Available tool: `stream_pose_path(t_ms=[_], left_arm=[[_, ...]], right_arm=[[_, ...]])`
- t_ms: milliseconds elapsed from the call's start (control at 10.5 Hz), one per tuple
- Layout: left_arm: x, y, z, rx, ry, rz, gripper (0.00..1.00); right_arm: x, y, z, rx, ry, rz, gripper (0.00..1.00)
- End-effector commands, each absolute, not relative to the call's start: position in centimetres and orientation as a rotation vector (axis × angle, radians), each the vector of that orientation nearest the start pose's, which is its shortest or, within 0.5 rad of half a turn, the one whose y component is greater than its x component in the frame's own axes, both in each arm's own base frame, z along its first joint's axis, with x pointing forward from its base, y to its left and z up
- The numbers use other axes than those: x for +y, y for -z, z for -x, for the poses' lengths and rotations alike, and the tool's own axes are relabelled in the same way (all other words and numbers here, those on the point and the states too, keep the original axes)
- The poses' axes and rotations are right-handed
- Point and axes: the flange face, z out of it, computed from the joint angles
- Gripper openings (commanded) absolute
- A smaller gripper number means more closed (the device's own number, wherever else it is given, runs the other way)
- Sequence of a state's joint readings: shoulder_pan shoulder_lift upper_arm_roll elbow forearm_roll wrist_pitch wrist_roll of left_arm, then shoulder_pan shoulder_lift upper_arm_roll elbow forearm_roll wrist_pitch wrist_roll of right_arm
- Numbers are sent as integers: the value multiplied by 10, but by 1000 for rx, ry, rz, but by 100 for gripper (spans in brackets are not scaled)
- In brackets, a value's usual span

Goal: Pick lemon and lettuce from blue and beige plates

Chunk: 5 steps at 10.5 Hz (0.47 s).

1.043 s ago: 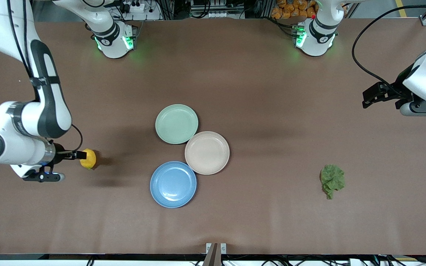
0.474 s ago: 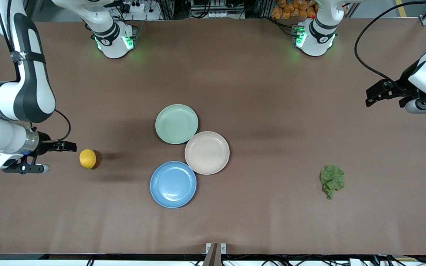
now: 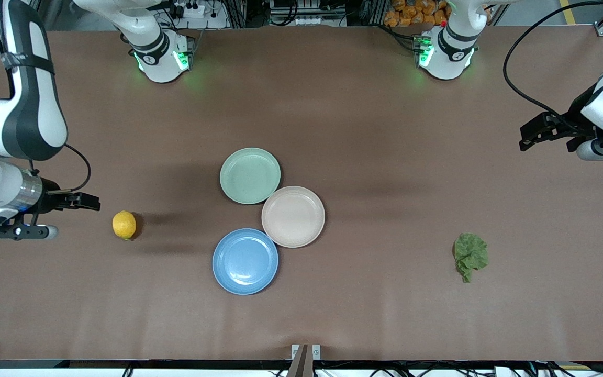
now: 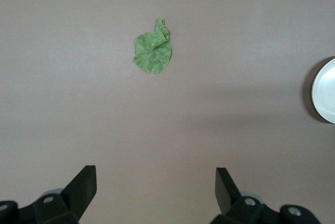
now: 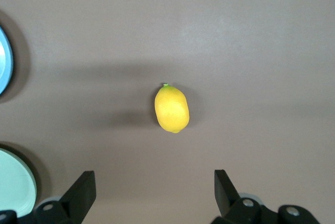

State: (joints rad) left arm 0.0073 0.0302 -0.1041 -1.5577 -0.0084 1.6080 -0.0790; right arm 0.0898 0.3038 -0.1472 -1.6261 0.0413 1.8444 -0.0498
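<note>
The yellow lemon [image 3: 124, 225] [image 5: 171, 109] lies on the bare table toward the right arm's end, apart from the plates. My right gripper [image 3: 91, 201] [image 5: 154, 185] hangs open and empty high above it. The green lettuce [image 3: 470, 255] [image 4: 153, 53] rests on the table toward the left arm's end. Well away from the lettuce, my left gripper [image 3: 527, 140] [image 4: 155, 182] is up over the table's end, open and empty. In the middle of the table the blue plate [image 3: 245, 261] and the beige plate [image 3: 293, 216] touch, and both are empty.
A mint-green plate [image 3: 250, 175], empty too, touches the beige one and lies farther from the front camera. The left wrist view catches the beige plate's rim [image 4: 325, 90]. Both the blue rim [image 5: 4, 62] and the mint plate [image 5: 15, 187] show in the right wrist view.
My right gripper has risen almost straight up from the lemon, leaving the lemon where it lay. The left gripper has shifted slightly.
</note>
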Motion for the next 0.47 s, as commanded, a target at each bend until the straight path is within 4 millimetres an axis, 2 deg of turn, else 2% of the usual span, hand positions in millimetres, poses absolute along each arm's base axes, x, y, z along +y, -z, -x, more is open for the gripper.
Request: stream_pose_path(t_ms=[0, 190, 379], left_arm=[[-53, -624, -563, 51, 26, 3146, 100], [-54, -623, -563, 51, 24, 3147, 100], [-54, -622, -564, 48, 21, 3147, 100]], right_arm=[[-25, -464, -627, -18, -113, 3166, 100], [-17, -482, -631, -74, -70, 3211, 100], [-18, -495, -631, -71, -78, 3211, 100]])
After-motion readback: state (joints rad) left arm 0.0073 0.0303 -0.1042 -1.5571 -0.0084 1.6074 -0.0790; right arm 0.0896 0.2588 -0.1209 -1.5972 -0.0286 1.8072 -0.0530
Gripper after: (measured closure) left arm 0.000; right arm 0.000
